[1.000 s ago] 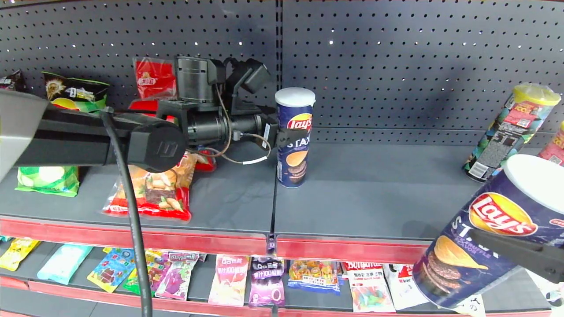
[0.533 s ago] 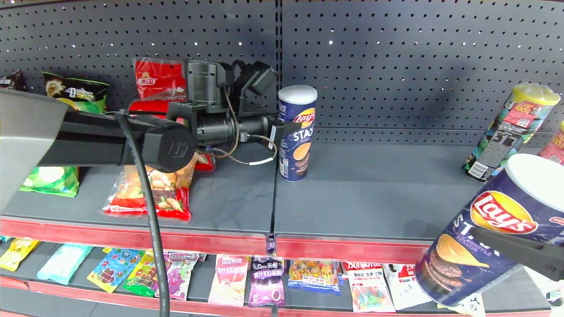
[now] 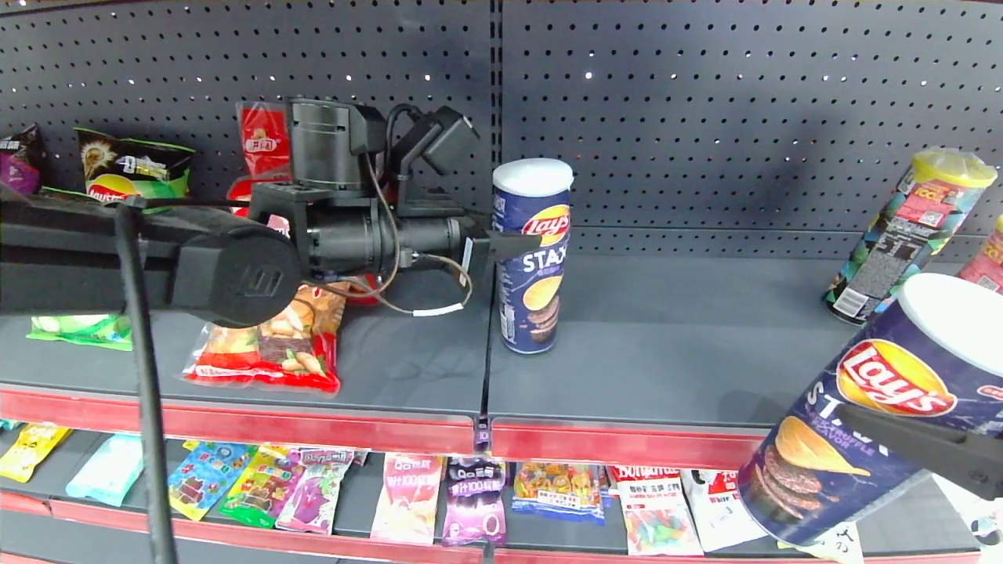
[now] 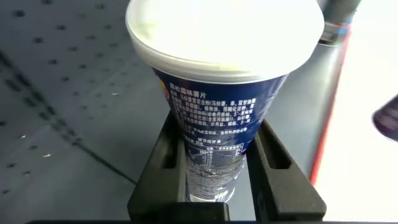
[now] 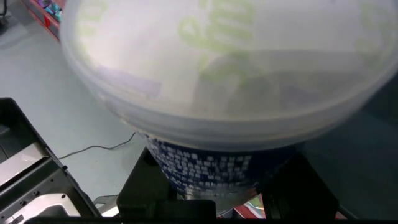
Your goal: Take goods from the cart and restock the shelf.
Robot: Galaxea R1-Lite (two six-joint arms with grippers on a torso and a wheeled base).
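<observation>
One chip can (image 3: 533, 258) upright at shelf (image 3: 666, 352) middle, left hand (image 4: 214, 174) clamped round it. Right hand (image 5: 211, 193) clamped round second chip can (image 3: 870, 407), tilted, before shelf front edge at right.

Matte black arm (image 3: 227, 270), dangling black cable (image 3: 143, 376)

Left arm (image 3: 157, 258) stretched level; left tool (image 3: 517, 244) clamped on upright can (image 3: 537, 305) (finger each side). Right tool (image 3: 917, 442) low at right, gripping second can (image 3: 878, 392), tilted.

A chip can (image 3: 533, 254) is upright mid-shelf (image 3: 666, 345), a snack bag (image 3: 270, 352) to its left, a leaning can (image 3: 909, 227) far right.
</observation>
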